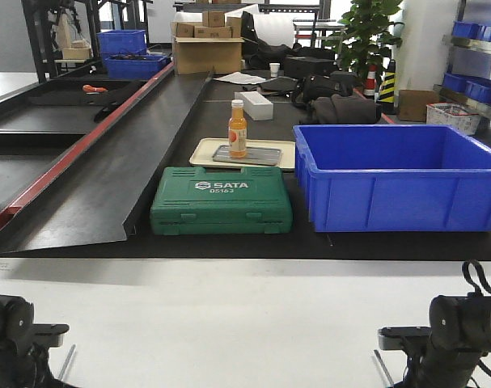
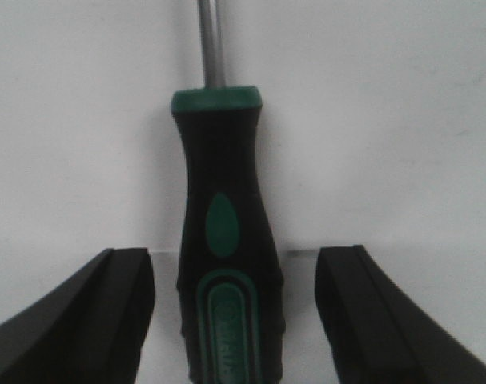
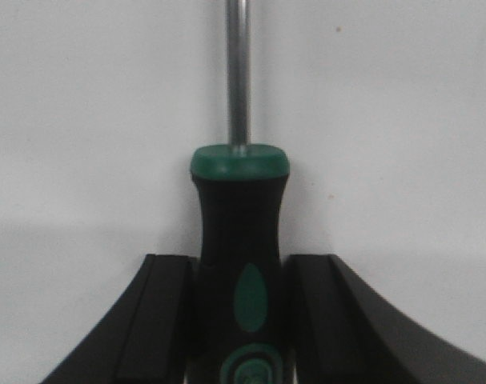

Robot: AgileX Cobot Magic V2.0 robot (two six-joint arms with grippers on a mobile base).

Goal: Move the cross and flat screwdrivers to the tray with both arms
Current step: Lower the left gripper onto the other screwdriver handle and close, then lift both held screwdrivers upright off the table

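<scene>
Orange bottle [image 1: 238,133] stands on thin grey tray [image 1: 266,156]; left pincer [image 2: 234,268] spread, right pincer [image 3: 238,272] pinching screwdriver [image 3: 241,208].

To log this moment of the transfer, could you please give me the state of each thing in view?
Left gripper: open, astride the handle, not touching.
Left screwdriver: ungripped, on the white surface.
Right gripper: shut on the right screwdriver.
Right screwdriver: gripped by its handle.
Green tool case: closed.
Bottle: upright, capped.
</scene>
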